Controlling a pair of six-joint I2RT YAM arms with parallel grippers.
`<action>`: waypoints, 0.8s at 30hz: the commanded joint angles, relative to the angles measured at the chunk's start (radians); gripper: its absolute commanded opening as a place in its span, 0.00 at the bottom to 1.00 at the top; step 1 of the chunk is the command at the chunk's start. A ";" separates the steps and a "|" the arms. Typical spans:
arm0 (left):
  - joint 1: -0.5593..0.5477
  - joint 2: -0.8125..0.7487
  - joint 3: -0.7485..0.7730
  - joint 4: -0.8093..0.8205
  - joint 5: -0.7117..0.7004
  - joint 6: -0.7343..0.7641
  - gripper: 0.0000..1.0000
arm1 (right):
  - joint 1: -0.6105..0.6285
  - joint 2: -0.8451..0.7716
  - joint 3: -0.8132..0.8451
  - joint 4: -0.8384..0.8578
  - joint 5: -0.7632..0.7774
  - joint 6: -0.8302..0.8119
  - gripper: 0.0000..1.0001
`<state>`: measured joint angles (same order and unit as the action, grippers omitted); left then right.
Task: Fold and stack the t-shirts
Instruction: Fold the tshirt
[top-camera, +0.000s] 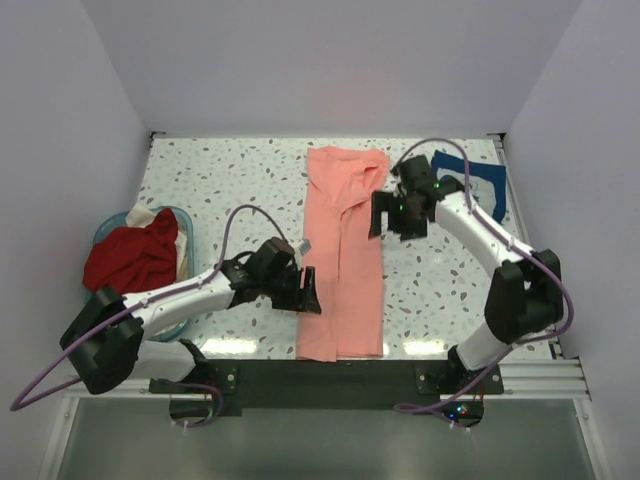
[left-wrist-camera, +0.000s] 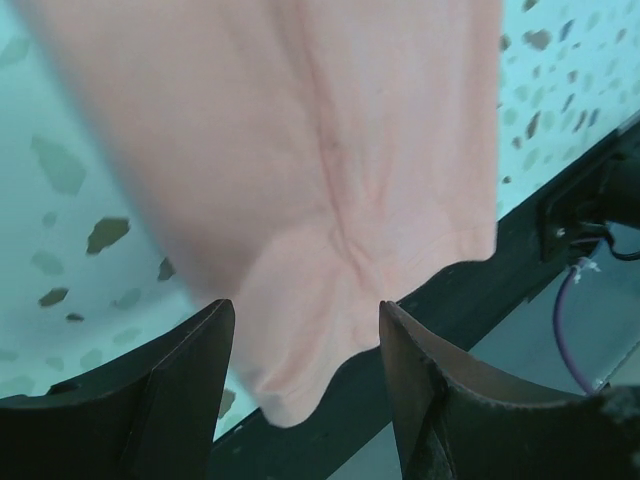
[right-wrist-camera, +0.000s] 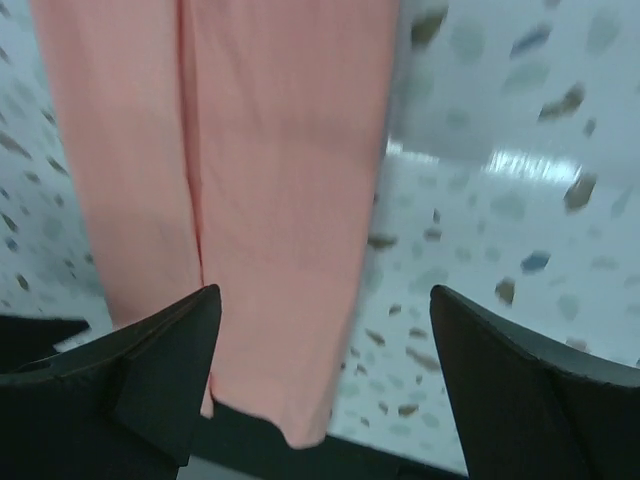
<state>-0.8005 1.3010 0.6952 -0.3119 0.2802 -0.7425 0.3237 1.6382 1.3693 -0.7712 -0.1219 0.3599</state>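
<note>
A salmon-pink t-shirt (top-camera: 341, 250) lies folded into a long strip down the table's middle, its hem hanging at the near edge. It partly fills the left wrist view (left-wrist-camera: 300, 150) and the right wrist view (right-wrist-camera: 260, 180). My left gripper (top-camera: 308, 291) is open at the strip's left edge, low, empty. My right gripper (top-camera: 390, 215) is open above the strip's right edge near the collar end, empty. A navy blue t-shirt (top-camera: 478, 183) lies folded at the back right. A dark red t-shirt (top-camera: 130, 258) and a cream one (top-camera: 152, 217) are heaped in the teal basket.
The teal plastic basket (top-camera: 185, 222) stands at the left of the speckled table (top-camera: 220, 180). The table's dark front rail (top-camera: 330, 372) runs along the near edge. White walls close in the back and sides.
</note>
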 joint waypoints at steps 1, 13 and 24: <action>0.000 -0.072 -0.046 -0.027 -0.035 -0.032 0.64 | 0.089 -0.191 -0.215 -0.069 -0.024 0.082 0.88; 0.000 -0.138 -0.169 -0.012 -0.007 -0.098 0.64 | 0.325 -0.546 -0.705 -0.073 -0.119 0.355 0.72; -0.002 -0.080 -0.172 -0.046 0.005 -0.072 0.61 | 0.393 -0.537 -0.753 -0.016 -0.182 0.419 0.64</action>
<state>-0.8009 1.2179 0.5251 -0.3519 0.2741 -0.8257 0.6918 1.0931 0.6270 -0.8341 -0.2726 0.7273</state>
